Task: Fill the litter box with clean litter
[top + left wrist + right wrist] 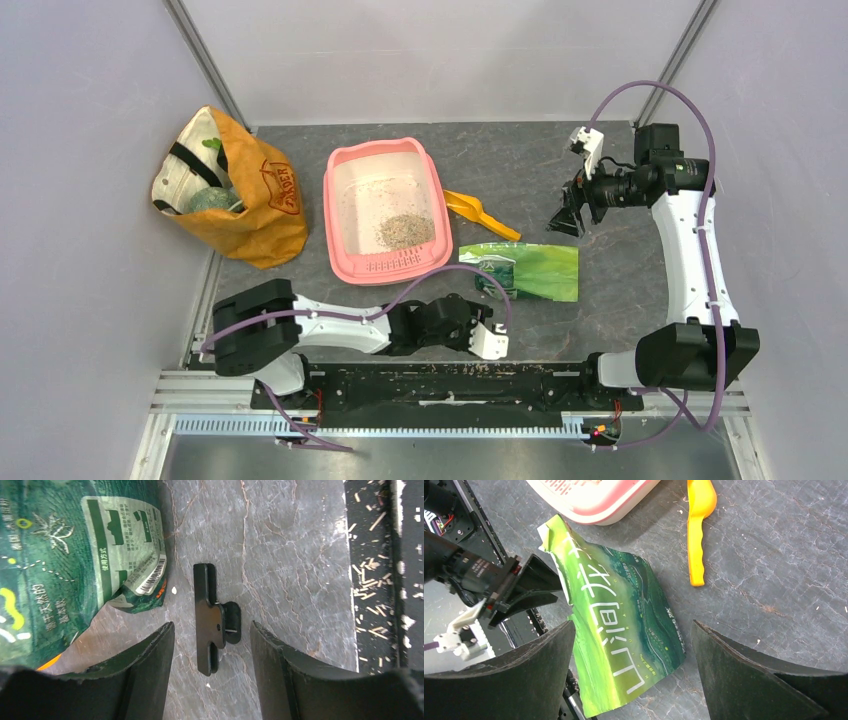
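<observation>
1. At the left gripper [211,625]: released, jaws parted, grasping nothing; low over the grey marbled tabletop [300,555], straddling a small flat black plastic clip [205,605] with a gap on either side.
2. Just beside that clip, on the left finger's side: one corner of a glossy green foil bag [50,570], lying flat, barcode label facing up.
3. Along the table's near edge: a black rail [375,580] strewn with pale splinters.
4. At the right gripper [633,625]: likewise released, jaws wide apart, holding nothing; raised over the far right of the table, with the same green bag below it.
5. Past the bag's far edge: an orange plastic scoop [480,212], flat on the table, bowl end just beside the litter box; touching or not, cannot tell.
6. At mid-table: the pink rectangular plastic litter box [335,215], rounded corners, slotted lip at the near short end, close to the bag.
7. Inside it: a small pile of grey-beige gravel-like litter [405,230] toward the near right corner, thin scatter across the pale floor.
8. At far left: an orange-tan fabric bag [255,205], mouth open, near the box.
</observation>
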Motion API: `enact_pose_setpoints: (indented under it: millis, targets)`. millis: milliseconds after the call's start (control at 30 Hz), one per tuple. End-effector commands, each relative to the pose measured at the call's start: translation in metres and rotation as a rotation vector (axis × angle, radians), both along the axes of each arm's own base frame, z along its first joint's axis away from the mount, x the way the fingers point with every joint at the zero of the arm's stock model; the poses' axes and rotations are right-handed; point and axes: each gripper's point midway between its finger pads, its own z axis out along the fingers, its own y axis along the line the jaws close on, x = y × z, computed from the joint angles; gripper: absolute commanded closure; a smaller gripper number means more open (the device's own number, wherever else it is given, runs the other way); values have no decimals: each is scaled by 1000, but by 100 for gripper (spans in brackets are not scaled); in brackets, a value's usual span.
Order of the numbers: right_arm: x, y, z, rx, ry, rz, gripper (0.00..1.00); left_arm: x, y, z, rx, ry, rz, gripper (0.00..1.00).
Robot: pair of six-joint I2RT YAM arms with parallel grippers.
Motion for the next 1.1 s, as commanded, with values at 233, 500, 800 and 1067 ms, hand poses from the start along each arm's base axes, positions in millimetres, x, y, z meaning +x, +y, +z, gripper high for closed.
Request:
enact_pose_setpoints:
  millis: [233, 500, 800, 1067]
  targets:
    - [-5, 4, 26, 21, -70, -19, 8, 20, -12, -17, 15, -106, 35, 55]
    - [-9, 6, 32, 32, -76, -8, 9, 22, -8, -12, 42, -97, 72, 98]
    - [-24, 17, 58, 92, -109, 34, 9, -57, 13, 94, -53, 477, -77, 98]
    - [-87, 42, 61, 129, -72, 274, 18, -34, 45, 226, -253, 935, -62, 98]
